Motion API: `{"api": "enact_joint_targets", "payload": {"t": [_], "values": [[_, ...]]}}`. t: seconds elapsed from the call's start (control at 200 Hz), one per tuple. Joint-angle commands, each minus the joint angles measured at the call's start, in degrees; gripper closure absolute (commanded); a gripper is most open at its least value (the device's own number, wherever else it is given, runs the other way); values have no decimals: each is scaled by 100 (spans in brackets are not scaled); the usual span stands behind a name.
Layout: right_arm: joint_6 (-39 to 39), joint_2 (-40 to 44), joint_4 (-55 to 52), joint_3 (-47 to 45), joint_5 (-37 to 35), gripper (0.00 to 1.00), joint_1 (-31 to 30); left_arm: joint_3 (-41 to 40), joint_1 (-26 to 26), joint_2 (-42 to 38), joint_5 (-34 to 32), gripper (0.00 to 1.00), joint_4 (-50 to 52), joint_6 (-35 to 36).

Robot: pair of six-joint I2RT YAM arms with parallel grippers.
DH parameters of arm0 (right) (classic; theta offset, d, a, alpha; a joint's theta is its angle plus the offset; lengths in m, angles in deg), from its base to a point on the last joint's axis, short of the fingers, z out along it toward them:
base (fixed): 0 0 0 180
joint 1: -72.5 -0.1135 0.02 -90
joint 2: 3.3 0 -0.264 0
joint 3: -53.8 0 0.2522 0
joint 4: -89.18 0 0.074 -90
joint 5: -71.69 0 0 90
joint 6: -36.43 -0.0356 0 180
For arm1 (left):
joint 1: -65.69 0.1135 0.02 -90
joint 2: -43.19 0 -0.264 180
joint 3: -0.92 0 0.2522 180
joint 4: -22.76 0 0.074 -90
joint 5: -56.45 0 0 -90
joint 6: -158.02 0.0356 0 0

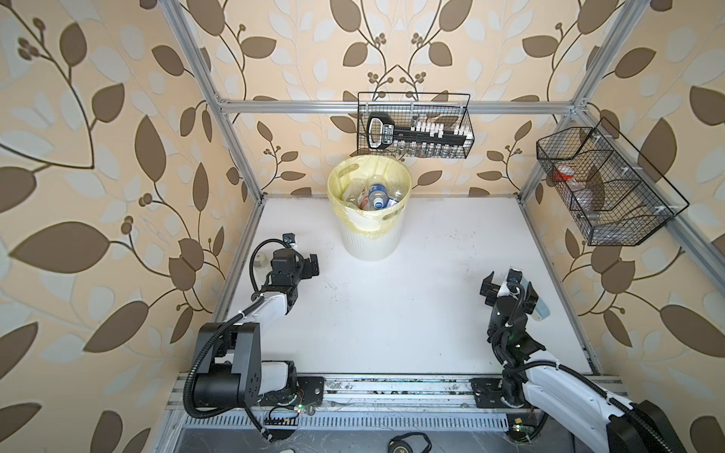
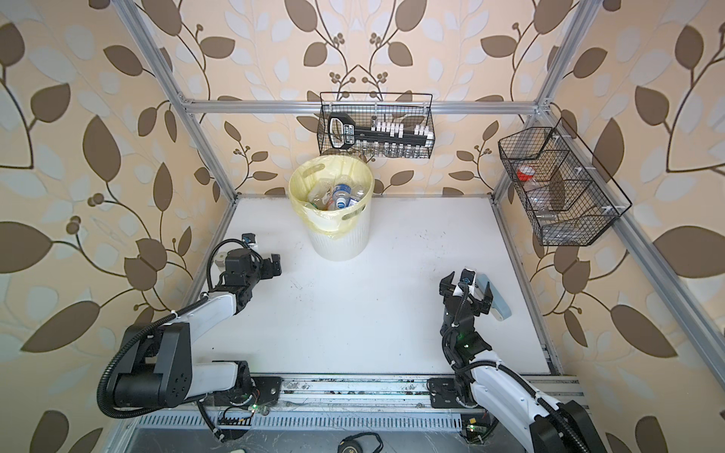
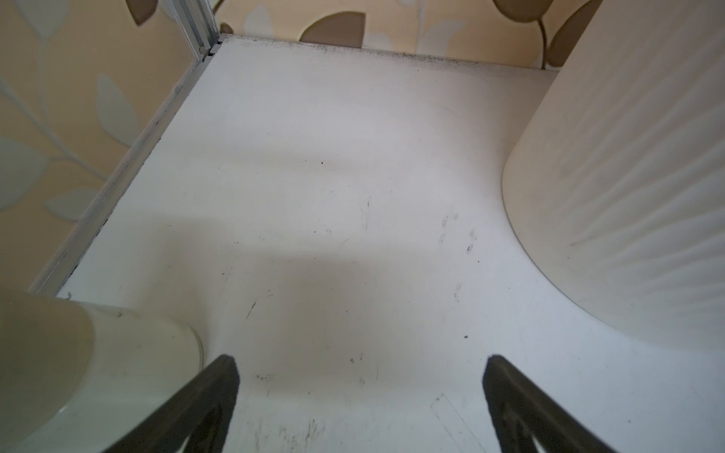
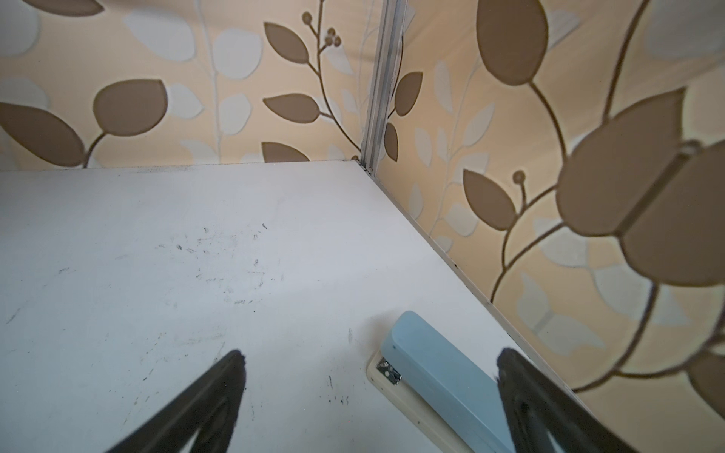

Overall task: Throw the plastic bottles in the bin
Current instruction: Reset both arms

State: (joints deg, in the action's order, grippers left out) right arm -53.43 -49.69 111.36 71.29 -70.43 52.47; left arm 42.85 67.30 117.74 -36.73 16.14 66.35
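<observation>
1. The left gripper (image 3: 361,361) and right gripper (image 4: 368,359) both have their jaws spread wide and hold nothing.
2. A smooth blue stapler (image 4: 439,372) lies just beside the right jaws on the scuffed white table (image 1: 392,313).
3. The plastic bottles (image 1: 378,194) lie heaped inside the ribbed, bag-lined bin (image 1: 368,243), upper centre in both top views.
4. The bottles are thin and clear, so probably light, crushable and slippery. The labelled mid-body looks like the best place to grip.

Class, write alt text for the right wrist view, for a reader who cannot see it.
The right gripper hangs open over a scuffed white table, nothing between its jaws. A pale blue stapler with a cream base lies flat near the table's edge. Behind, leaf-patterned wallpaper meets at a metal corner post.
</observation>
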Motion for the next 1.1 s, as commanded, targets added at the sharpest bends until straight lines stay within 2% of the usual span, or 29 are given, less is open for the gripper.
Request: {"api": "enact_joint_targets", "payload": {"t": [0.0, 0.12, 0.215, 0.32, 0.63, 0.75, 0.855, 0.91, 1.015, 1.095], "values": [[200, -127, 890, -125, -45, 0, 147, -183, 68, -100, -9, 1, -710, 21], [-323, -243, 1081, -232, 370, 0, 487, -421, 67, 2, 117, 1, -1065, 85], [-510, -334, 1313, -305, 497, 0, 679, -332, 68, 75, 307, 1, -904, 88], [-370, -609, 1794, -329, 524, 0, 772, -324, 65, 240, 507, 1, -948, 97], [-339, -1987, 3282, -285, 854, 0, 839, 103, 79, 603, 370, 1, -510, 65], [-109, -2490, 3793, -275, 1125, 0, 830, 229, 137, 716, 199, 1, -418, -51], [-259, -2327, 3315, -151, 1240, 0, 871, -171, 162, 1154, 77, 1, -1576, -7], [-291, -2331, 3208, -116, 1467, 0, 1005, -121, 165, 979, 160, 1, -1206, 4], [-356, -2328, 3030, -36, 1980, 0, 1234, -257, 161, 1062, 45, 1, -1537, -40], [-325, -2384, 2994, -50, 2863, 0, 1465, -338, 162, 1070, 80, 1, -1659, -31]]}}
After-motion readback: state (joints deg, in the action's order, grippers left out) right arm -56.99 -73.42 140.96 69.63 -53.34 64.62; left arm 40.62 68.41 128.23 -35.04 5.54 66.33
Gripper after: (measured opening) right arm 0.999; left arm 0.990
